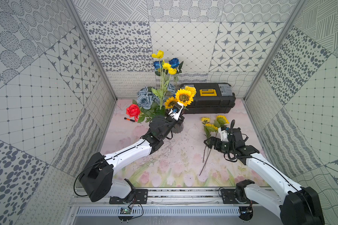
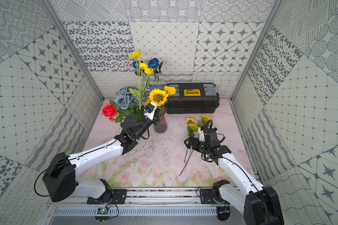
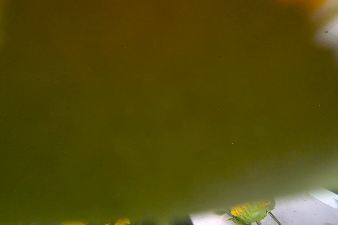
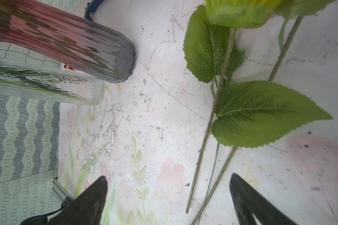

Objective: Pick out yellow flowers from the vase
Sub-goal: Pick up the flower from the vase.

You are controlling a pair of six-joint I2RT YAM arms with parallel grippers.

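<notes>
We see the table (image 1: 164, 165), w/ a black toolbox (image 1: 207, 97) at 12 o'clock. At approx. 10 o'clock the vase (image 2: 160, 126) holds yellow flowers (image 1: 184, 96) (sunflowers, pompom, tall spray) among blue and red ones. Three yellow stems (image 1: 213, 125) lie flat at 2 o'clock. The left gripper (image 1: 181, 117) is at the vase mouth, clamped tight. We can't tell on what, as its wrist view is blurred. The right gripper (image 4: 168, 177) is spread wide above the lying stems.

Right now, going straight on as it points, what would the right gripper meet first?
The right gripper would probably meet the stems of the laid-down yellow flowers between its open jaws first.
</notes>
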